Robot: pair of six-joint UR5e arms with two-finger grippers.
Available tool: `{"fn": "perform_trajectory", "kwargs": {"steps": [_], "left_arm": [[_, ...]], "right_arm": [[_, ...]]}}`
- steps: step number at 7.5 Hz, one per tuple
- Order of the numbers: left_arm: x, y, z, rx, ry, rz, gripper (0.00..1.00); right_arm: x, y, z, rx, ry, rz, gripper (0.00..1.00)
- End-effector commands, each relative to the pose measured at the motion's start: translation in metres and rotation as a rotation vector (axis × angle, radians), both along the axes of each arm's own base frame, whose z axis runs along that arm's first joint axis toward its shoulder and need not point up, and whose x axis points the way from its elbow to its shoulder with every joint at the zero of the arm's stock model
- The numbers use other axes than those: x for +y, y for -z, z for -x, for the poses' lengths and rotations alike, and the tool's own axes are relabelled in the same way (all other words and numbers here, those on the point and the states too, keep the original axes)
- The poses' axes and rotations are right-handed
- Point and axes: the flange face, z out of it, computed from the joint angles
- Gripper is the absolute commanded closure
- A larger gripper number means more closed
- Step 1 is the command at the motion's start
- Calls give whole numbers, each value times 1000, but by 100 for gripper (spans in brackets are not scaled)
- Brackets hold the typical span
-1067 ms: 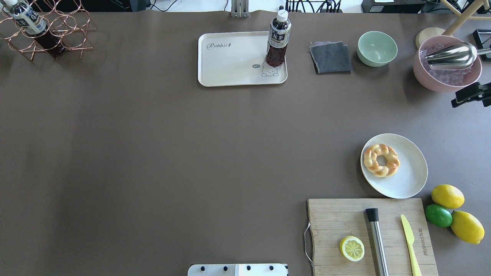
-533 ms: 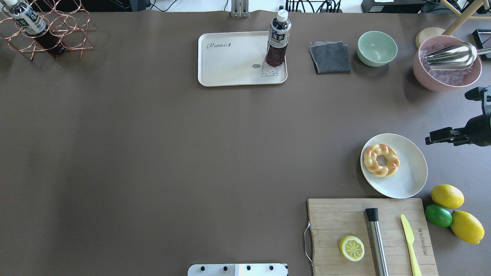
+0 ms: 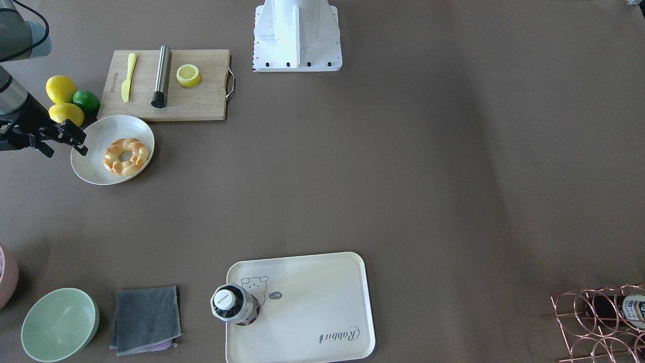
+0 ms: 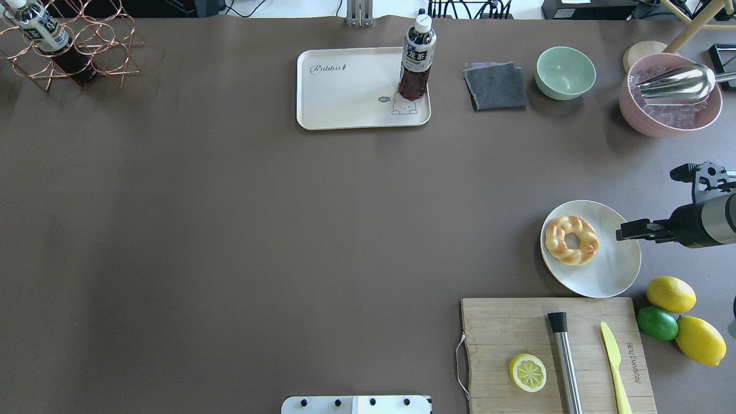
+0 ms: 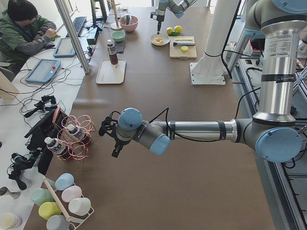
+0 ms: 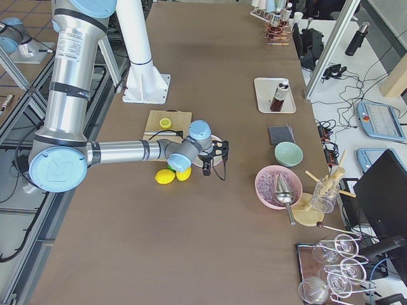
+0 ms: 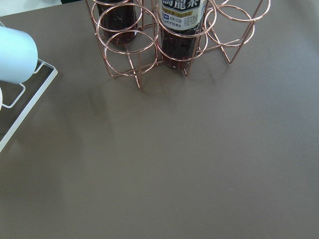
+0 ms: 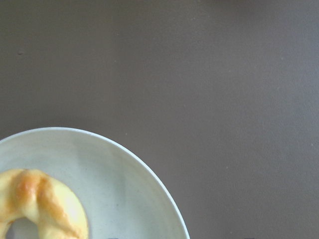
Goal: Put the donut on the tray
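The donut, a braided pale yellow ring with orange-brown patches, lies on a round white plate at the right of the table. It also shows in the front view and the right wrist view. My right gripper hovers over the plate's right rim, a little to the right of the donut, open and empty. The cream tray with "Rabbit" script lies far back at the middle. My left gripper shows only in the left side view, near a copper rack; I cannot tell whether it is open or shut.
A dark drink bottle stands on the tray's right end. A wooden cutting board holds a lemon half, a steel tube and a yellow knife. Lemons and a lime lie right of it. A grey cloth, green bowl and pink bowl stand at the back right.
My right gripper has moved from beside the pink bowl toward the near side and leftward, and now reaches the plate's right rim. The donut and plate have not moved.
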Motion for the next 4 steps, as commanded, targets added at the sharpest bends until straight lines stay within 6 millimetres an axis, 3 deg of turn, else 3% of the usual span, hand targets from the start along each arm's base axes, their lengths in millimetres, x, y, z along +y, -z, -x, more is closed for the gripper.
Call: {"fn": "perform_trajectory", "kwargs": {"steps": [1, 2, 3, 4], "left_arm": [[0, 0, -3, 2, -3, 2, 0], [0, 1, -6, 1, -9, -1, 0], [-1, 3, -8, 2, -13, -3, 0], [-1, 3, -8, 2, -13, -3, 0]], "right_arm": [[6, -6, 7, -6, -5, -4, 35], [6, -6, 8, -6, -6, 0, 42], [7, -10, 8, -1, -4, 4, 56], [7, -11, 8, 0, -4, 5, 83]]}}
